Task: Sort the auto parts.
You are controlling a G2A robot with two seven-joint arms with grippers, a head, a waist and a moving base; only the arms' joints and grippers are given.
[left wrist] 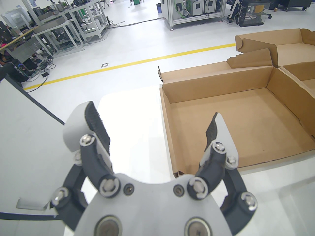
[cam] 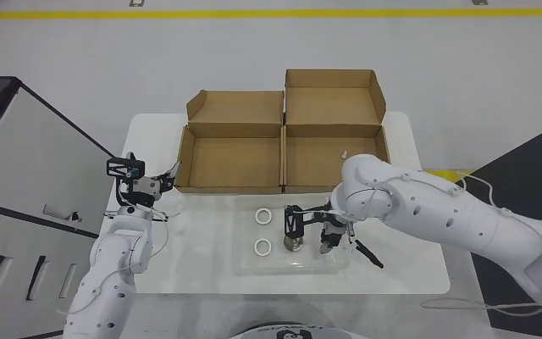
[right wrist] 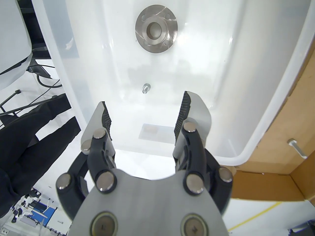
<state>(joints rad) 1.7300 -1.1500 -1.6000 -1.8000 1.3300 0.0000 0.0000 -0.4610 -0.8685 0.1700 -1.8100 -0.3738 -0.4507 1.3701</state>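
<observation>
Auto parts [cam: 263, 247] mostly unsorted. Top view: white rings [cam: 264, 217], flange [cam: 293, 244] in clear tray [cam: 279, 263], near side; one bolt [cam: 344, 154] in right box [cam: 326, 165], far side — only sorted part seen. L wrist: left gripper [left wrist: 152, 109] jaws apart, holding nothing, beside left box [left wrist: 233, 124]. R wrist: right gripper [right wrist: 144, 98] jaws apart over tray, small bolt [right wrist: 145, 88] just ahead — prob next pick.

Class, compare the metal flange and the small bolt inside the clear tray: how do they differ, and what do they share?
The flange is a broad disc with a central bore and smaller holes around it; the bolt is tiny and slim. The bolt lies just ahead of the right gripper; the flange lies farther off. Both are grey metal, resting in the clear tray.
</observation>
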